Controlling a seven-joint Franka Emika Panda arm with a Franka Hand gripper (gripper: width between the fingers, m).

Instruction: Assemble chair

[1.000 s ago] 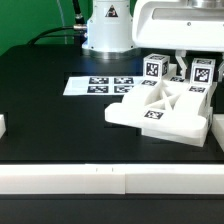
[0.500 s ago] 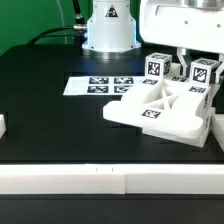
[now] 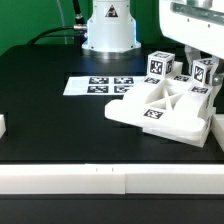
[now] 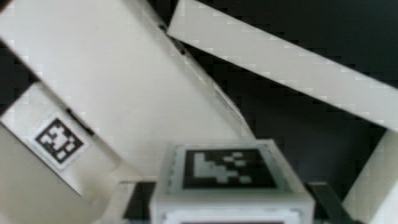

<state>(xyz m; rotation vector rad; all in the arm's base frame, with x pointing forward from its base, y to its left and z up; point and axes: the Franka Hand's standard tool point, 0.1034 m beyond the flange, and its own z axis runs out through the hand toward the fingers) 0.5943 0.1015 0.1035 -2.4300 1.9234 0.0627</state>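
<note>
The chair's cross-braced white plate (image 3: 160,108) lies on the black table at the exterior view's right. Its braces fill the wrist view (image 4: 143,90). Two tagged white blocks stand behind it, one (image 3: 161,65) further left and one (image 3: 204,73) under my hand. My gripper (image 3: 203,62) hangs from above over the right-hand block. In the wrist view my gripper (image 4: 231,196) has dark fingers (image 4: 151,197) on both sides of a tagged white block (image 4: 226,172), closed against it.
The marker board (image 3: 95,86) lies behind the plate to the exterior view's left. The arm's base (image 3: 108,30) stands at the back. A white rail (image 3: 110,180) runs along the front, with white fence pieces at the right (image 3: 216,130) and left (image 3: 3,125) edges.
My hand has turned in place. The left tagged block has shifted slightly to the right and up. The plate has shifted slightly.
</note>
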